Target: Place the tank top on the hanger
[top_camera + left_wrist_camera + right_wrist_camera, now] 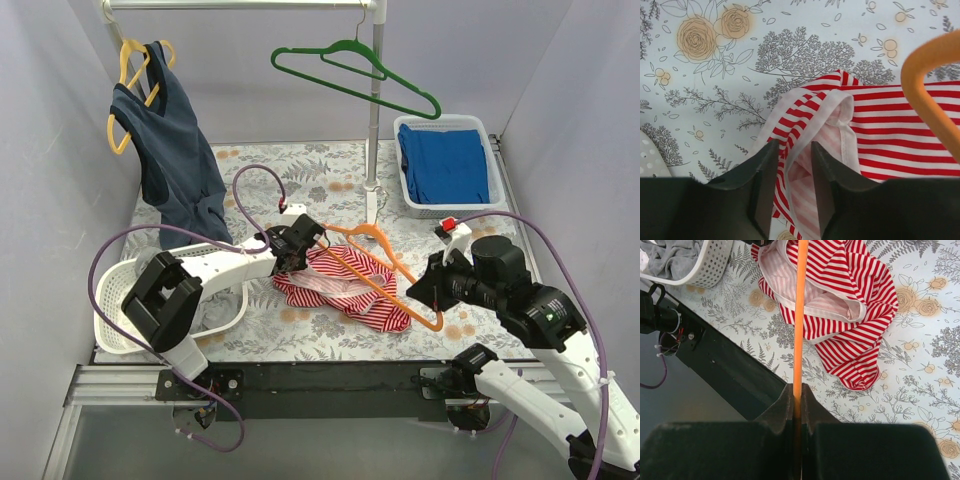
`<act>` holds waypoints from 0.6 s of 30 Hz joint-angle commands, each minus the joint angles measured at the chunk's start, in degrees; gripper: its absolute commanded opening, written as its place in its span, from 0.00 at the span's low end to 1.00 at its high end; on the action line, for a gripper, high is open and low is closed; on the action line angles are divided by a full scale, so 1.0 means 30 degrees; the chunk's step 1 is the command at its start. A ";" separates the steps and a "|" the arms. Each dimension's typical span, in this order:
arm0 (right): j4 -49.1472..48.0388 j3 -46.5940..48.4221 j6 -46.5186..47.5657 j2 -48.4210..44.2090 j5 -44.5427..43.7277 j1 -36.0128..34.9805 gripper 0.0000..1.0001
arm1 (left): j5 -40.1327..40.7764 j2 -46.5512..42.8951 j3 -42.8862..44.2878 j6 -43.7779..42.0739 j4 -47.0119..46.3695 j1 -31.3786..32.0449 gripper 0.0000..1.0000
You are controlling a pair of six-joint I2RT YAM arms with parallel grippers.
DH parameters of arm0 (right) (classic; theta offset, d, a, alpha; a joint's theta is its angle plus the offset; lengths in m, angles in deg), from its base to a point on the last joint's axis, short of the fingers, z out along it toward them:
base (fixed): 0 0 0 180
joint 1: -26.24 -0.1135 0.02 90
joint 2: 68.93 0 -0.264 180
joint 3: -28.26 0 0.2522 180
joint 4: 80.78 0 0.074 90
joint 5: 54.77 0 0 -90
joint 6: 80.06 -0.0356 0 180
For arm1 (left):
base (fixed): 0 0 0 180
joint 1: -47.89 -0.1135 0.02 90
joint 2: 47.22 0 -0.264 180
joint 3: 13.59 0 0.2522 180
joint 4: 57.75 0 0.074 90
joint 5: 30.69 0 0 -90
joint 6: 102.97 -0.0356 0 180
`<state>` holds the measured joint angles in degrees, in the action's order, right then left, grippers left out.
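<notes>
The red-and-white striped tank top (345, 285) lies crumpled on the floral tablecloth; it also shows in the left wrist view (890, 130) and the right wrist view (840, 290). The orange hanger (385, 270) is held up above it, hook toward the back. My left gripper (297, 245) is at the top's upper left edge. In its wrist view the jaws (794, 145) stand partly apart, straddling the pale trim, with a gap on both sides. My right gripper (425, 290) is shut on the hanger's shoulder arm near its right end. The hanger's curve shows in the left wrist view (925, 95).
A white perforated basket (115, 310) with grey cloth sits near left, under my left arm. A white basket (480, 130) with blue cloth is back right. The rack pole (375, 120) stands behind, with a green hanger (355, 65) and a navy top on a yellow hanger (170, 160).
</notes>
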<state>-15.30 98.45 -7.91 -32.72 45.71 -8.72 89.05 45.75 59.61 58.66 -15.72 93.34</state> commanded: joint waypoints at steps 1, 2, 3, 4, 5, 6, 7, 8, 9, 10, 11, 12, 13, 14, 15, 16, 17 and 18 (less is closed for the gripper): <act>-0.0601 0.0148 0.0060 0.0090 0.1279 -0.0007 0.01 | 0.0750 -0.0111 0.0694 0.0261 0.0156 -0.0267 0.23; -0.0572 0.0060 0.0089 0.0148 0.1456 -0.0007 0.01 | 0.0926 -0.0314 0.0665 0.0320 0.0156 -0.0268 0.19; -0.0572 0.0001 0.0089 0.0177 0.1661 -0.0007 0.01 | 0.1044 -0.0403 0.0636 0.0408 0.0156 -0.0268 0.18; -0.0543 0.0001 0.0118 0.0177 0.2011 -0.0007 0.01 | 0.1161 -0.0491 0.0665 0.0408 0.0156 -0.0355 0.13; -0.0542 -0.0028 0.0119 0.0235 0.2188 -0.0007 0.01 | 0.1191 -0.0723 0.0694 0.0408 0.0185 -0.0385 0.09; -0.0571 -0.0058 0.0090 0.0294 0.2335 -0.0007 0.01 | 0.1249 -0.0784 0.0723 0.0437 0.0156 -0.0414 0.06; -0.0456 0.0000 0.0089 0.0324 0.2656 -0.0007 0.01 | 0.1337 -0.0871 0.0753 0.0438 0.0185 -0.0443 0.00; -0.0454 0.0030 0.0147 0.0353 0.2775 -0.0007 0.01 | 0.1367 -0.0959 0.0869 0.0438 0.0185 -0.0414 0.00; -0.0425 -0.0028 0.0177 0.0469 0.2921 -0.0007 0.01 | 0.1338 -0.1134 0.0899 0.0409 0.0214 -0.0443 0.00; -0.0454 -0.0058 0.0206 0.0528 0.2923 -0.0007 0.01 | 0.1251 -0.1252 0.0929 0.0408 0.0244 -0.0443 0.00; -0.0483 -0.0174 0.0207 0.0616 0.3010 -0.0007 0.01 | 0.1192 -0.1543 0.0958 0.0437 0.0302 -0.0443 0.00; -0.0658 -0.0378 0.0178 0.0733 0.3242 -0.0007 0.01 | 0.1075 -0.1894 0.0900 0.0438 0.0303 -0.0443 0.00; -0.1007 -0.0612 0.0148 0.0763 0.3274 -0.0007 0.01 | 0.0929 -0.2043 0.0929 0.0380 0.0303 -0.0443 0.00; -0.1388 -0.0876 0.0061 0.0792 0.3303 -0.0007 0.01 | 0.0783 -0.2363 0.1045 0.0321 0.0477 -0.0443 0.00; -0.3016 -0.1574 -0.0230 0.1141 0.3651 -0.0007 0.01 | 0.0230 -0.2976 0.1104 0.0292 0.0681 -0.0443 0.00; -0.4134 -0.2074 -0.0436 0.1318 0.3916 -0.0007 0.01 | 0.0167 -0.3388 0.1018 0.0291 0.0654 -0.0443 0.00; -0.4784 -0.2340 -0.0525 0.1436 0.4093 -0.0007 0.01 | 0.0079 -0.3566 0.0988 0.0175 0.0683 -0.0443 0.00; -0.5370 -0.2604 -0.0642 0.1524 0.4297 -0.0007 0.01 | 0.0107 -0.3655 0.1016 0.0145 0.0828 -0.0443 0.00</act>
<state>-21.37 92.09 -8.50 -28.94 55.32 -8.72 89.64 38.58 60.97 59.45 -13.99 92.25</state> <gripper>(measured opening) 0.062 0.018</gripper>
